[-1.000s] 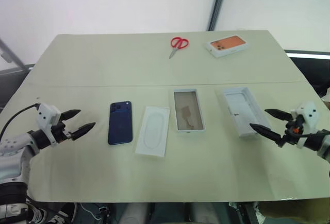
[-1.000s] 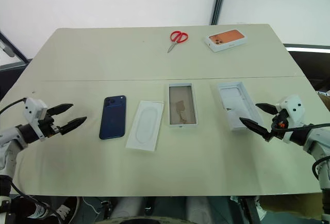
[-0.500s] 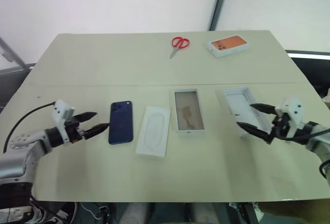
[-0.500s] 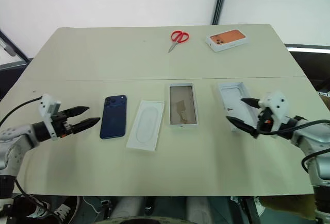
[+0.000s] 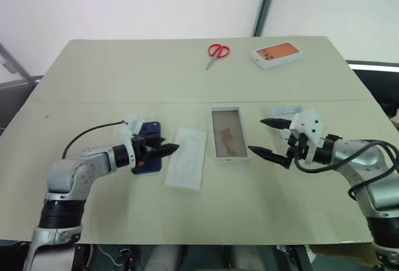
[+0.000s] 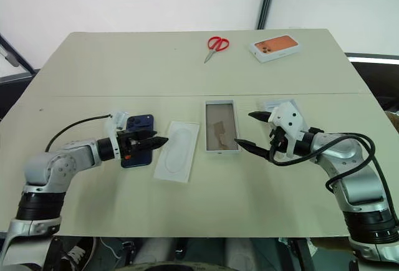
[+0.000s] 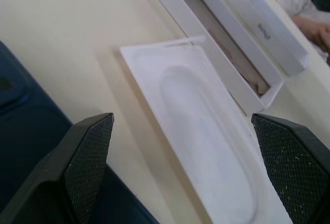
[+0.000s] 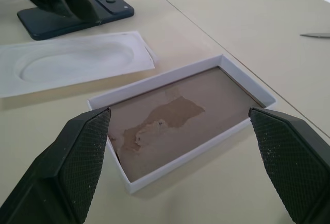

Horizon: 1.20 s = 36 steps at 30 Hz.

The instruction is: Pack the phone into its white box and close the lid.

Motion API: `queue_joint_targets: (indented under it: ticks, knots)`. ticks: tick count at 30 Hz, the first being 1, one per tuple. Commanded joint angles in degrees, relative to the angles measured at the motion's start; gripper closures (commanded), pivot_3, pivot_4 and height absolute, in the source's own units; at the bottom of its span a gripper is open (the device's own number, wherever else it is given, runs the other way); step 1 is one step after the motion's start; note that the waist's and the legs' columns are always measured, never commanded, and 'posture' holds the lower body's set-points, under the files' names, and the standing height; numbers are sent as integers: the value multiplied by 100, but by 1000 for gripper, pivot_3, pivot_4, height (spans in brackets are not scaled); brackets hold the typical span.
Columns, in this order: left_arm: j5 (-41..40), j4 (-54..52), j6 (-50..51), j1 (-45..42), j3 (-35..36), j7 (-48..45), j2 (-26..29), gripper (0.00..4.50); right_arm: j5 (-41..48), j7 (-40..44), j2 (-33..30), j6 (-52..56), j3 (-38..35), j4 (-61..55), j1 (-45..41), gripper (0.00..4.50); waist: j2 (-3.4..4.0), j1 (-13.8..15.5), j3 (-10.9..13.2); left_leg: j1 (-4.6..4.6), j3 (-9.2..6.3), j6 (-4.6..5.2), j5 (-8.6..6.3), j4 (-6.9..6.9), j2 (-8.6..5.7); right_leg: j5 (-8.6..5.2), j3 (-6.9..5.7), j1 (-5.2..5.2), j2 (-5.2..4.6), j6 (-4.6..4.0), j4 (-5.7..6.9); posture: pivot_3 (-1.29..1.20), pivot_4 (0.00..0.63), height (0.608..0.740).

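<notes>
The dark blue phone lies flat at the left of the table. My left gripper hovers open low over its middle, fingers pointing right toward a flat white insert. The white box, a shallow tray with a brown floor, sits at the centre. My right gripper stands open just right of the tray, empty, its fingers framing the tray. The lid lies open side up behind the right gripper, partly hidden by it. The left wrist view shows the phone under the fingers, the insert ahead.
Red scissors and a white box with an orange phone picture lie at the far edge of the table. A seam crosses the tabletop behind the row of parts. Bare table stretches along the front edge.
Both arms swung inward. The left gripper travelled right, from beside the phone to over it. The right gripper moved left, from the lid's right side to beside the tray.
</notes>
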Motion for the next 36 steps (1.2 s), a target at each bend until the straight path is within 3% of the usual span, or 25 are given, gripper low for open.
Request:
queue_joint_targets:
  ticks: [1,4,12,17,26,29,36]
  knots:
    - [112,-74,462,-142,-297,147,184,0,-15,-71,39,-145,-122,-75,54,28,0,-8,0,1,0,0,0,0,0,0,0,0,0,0,1,0,150,740]
    - [-39,88,1327,-596,-451,305,184,0,-53,-109,77,-225,-122,-56,144,28,0,-8,0,2,0,0,0,0,0,0,1,-1,1,0,5,0,150,740]
    - [-173,142,2840,-1296,-278,918,-482,0,-146,-216,249,-311,-25,-9,94,28,-2,7,1,2,0,0,1,7,-4,-1,0,0,2,2,17,0,150,740]
    - [-238,340,3323,-1489,209,1124,-793,0,-180,-232,259,-346,-40,17,98,28,-4,-3,1,2,-1,0,1,9,-6,-2,1,-2,1,4,25,0,150,740]
    - [-633,413,3372,-1258,253,1319,-383,0,-252,-283,305,-467,2,33,175,28,-4,-25,1,3,-1,-4,3,9,-4,-2,3,-9,2,4,32,0,150,740]
    - [-729,504,3372,-1216,301,1440,-363,787,-266,-280,322,-479,17,31,158,0,-5,-21,1,3,0,-4,3,10,-4,-2,4,-9,1,4,33,0,150,740]
    - [-829,587,3372,-1075,320,1624,-435,4272,-296,-289,343,-502,57,48,104,0,-5,-6,1,3,0,-4,3,10,-5,-2,5,-9,-1,4,32,0,150,740]
